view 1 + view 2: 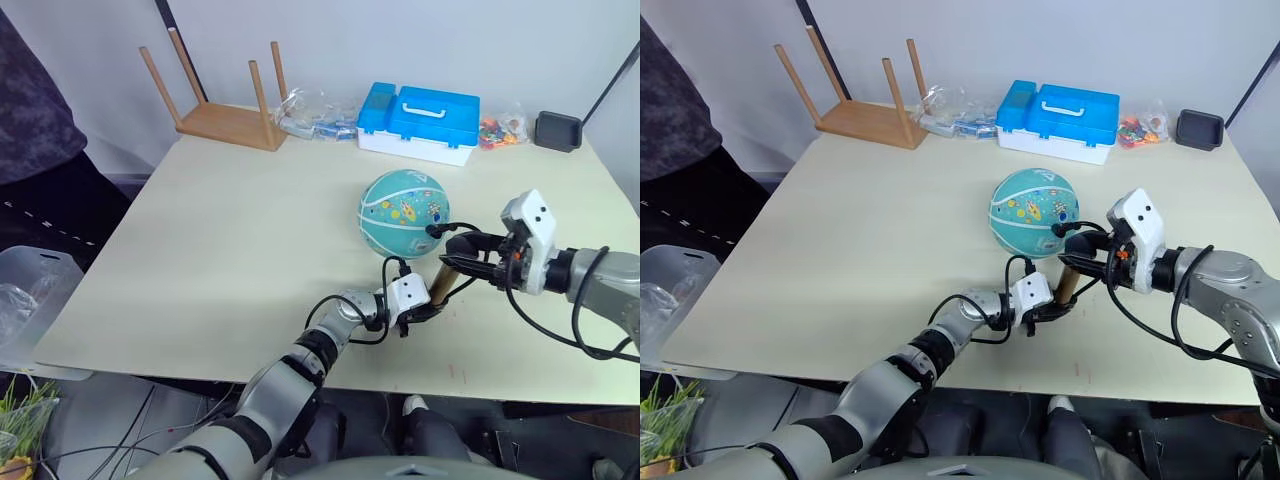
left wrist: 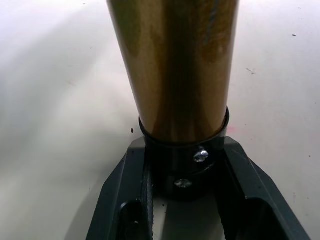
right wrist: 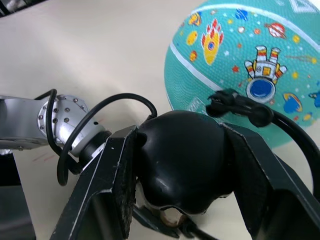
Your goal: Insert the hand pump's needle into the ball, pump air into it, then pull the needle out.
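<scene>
The teal ball (image 1: 404, 212) rests on the cream table (image 1: 230, 250), right of centre. Just in front of it the bronze hand pump (image 1: 443, 280) stands tilted. My left gripper (image 1: 422, 308) is shut on the pump's black bottom cap (image 2: 182, 167), a finger (image 2: 120, 200) on each side. My right gripper (image 1: 468, 258) is shut on the pump's black handle (image 3: 182, 160) at the upper end. The thin black hose (image 1: 440, 228) loops up to the ball. Its black needle fitting (image 3: 232, 104) lies against the ball's (image 3: 240, 60) skin; the metal pin is hidden.
Along the table's far edge stand an upturned wooden stool (image 1: 225, 105), a clear bag of small parts (image 1: 310, 112), a blue-and-white case (image 1: 420, 122), a bag of colourful bits (image 1: 503, 128) and a small black tray (image 1: 558, 130). A clear bin (image 1: 25, 290) sits off the left side.
</scene>
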